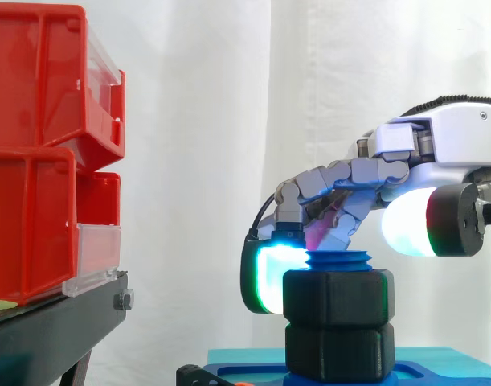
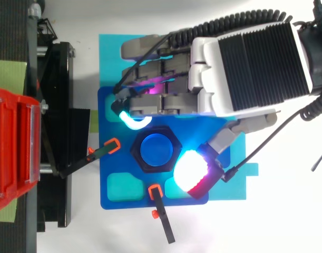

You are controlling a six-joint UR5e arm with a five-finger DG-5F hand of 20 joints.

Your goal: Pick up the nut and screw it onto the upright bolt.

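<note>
A black hex nut (image 1: pixel 337 297) sits on the upright blue bolt (image 1: pixel 340 261), whose threaded top pokes out above it. Below the nut is a second black hex piece (image 1: pixel 337 351). From above, the nut (image 2: pixel 145 161) rings the blue bolt end (image 2: pixel 156 149). My hand (image 2: pixel 171 100) hangs over the bolt with its fingers loosely bent. One cyan-green fingertip (image 1: pixel 269 280) rests against the nut's left face. The white-glowing thumb pad (image 1: pixel 410 221) stands higher, off to the right, apart from the nut.
The bolt stands on a blue base plate (image 2: pixel 113 108) over a cyan mat (image 2: pixel 110 52), held by two orange-and-black clamps (image 2: pixel 105 150) (image 2: pixel 161 211). Red bins (image 1: pixel 44 153) on a black stand (image 1: pixel 60 322) rise at the left.
</note>
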